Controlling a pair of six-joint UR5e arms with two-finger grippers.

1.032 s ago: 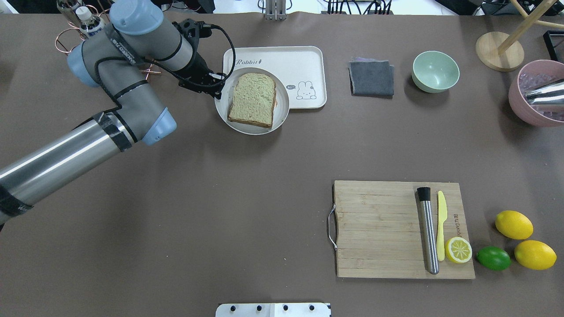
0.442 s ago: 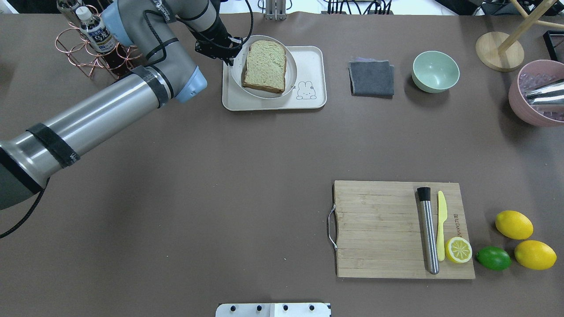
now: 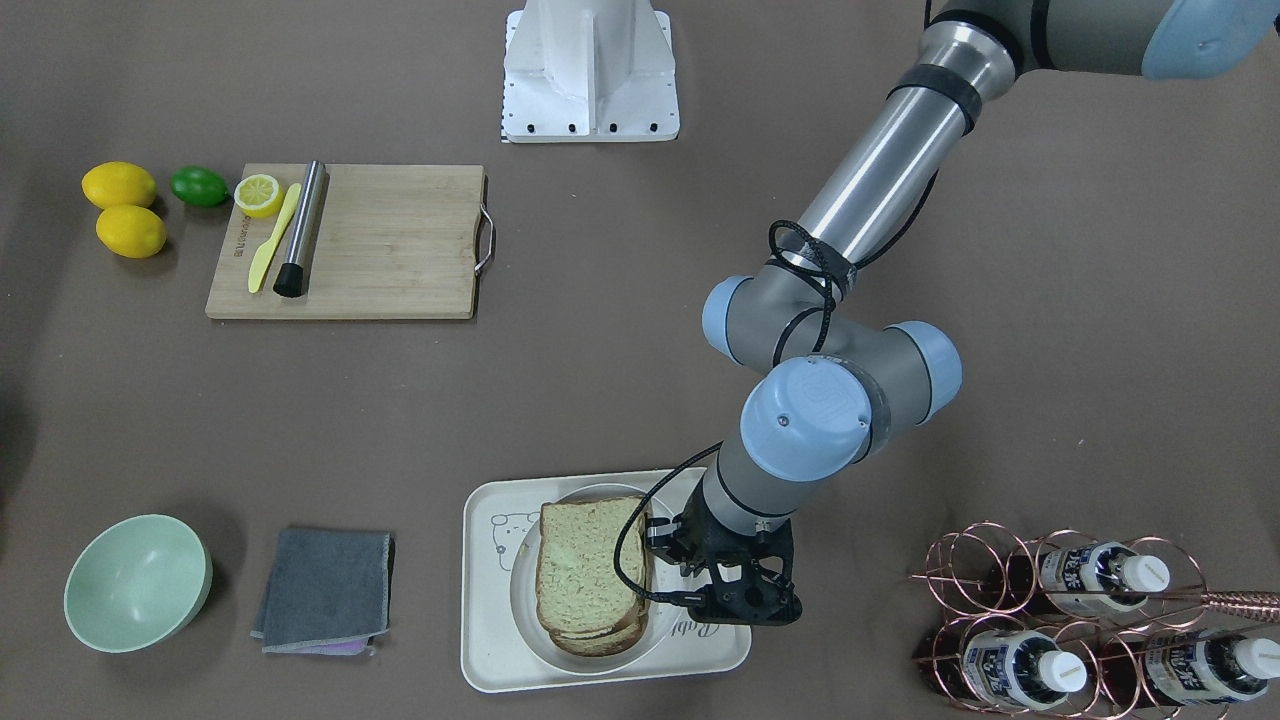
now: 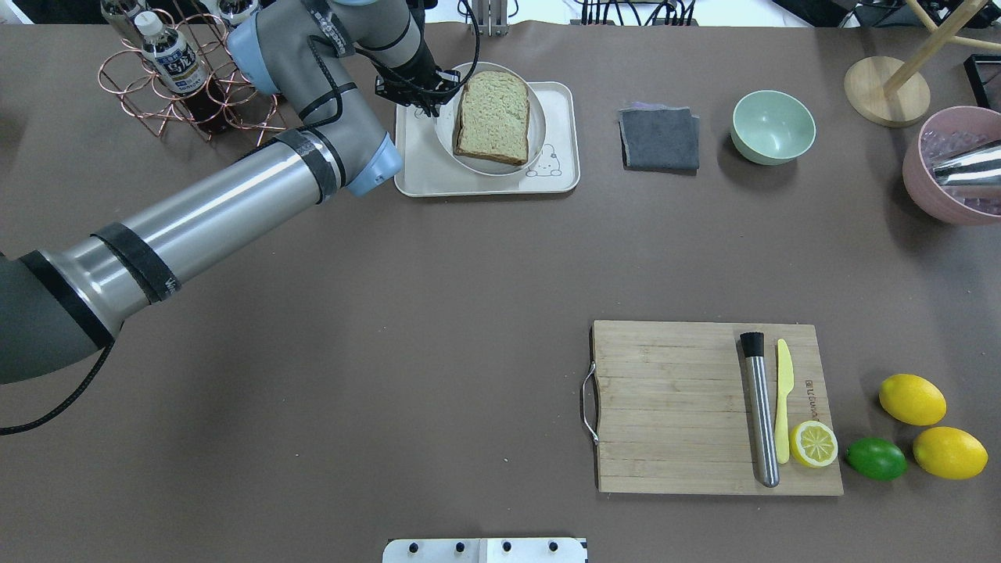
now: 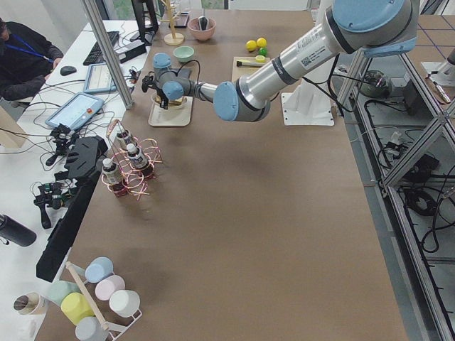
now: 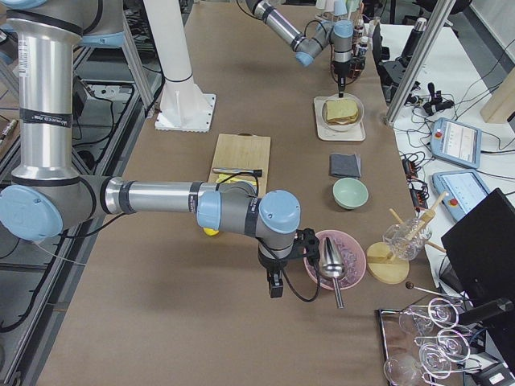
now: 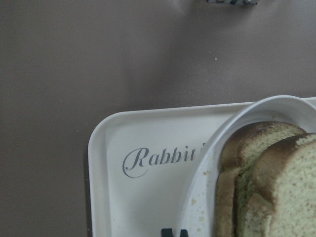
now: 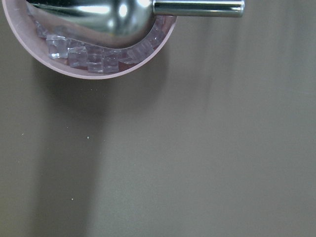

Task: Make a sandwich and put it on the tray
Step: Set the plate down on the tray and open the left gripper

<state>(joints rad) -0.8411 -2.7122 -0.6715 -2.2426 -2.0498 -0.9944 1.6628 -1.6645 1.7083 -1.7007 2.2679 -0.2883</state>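
Delivery is the step in hand: the left claw (image 4: pixel 434 98) is clenched on the rim of the plate (image 4: pixel 486 169), holding the sandwich (image 4: pixel 493 117) over the tray (image 4: pixel 422 176) by the bench's far edge. Next move, by judgement, is to lower it level and let go gently. Whether the right claw (image 6: pixel 274 288) is clenched or released cannot be told.

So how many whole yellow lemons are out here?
2. The farther lemon and the nearer lemon lie right of the cutting board, beside the lime. The lemon half on the board is not counted.
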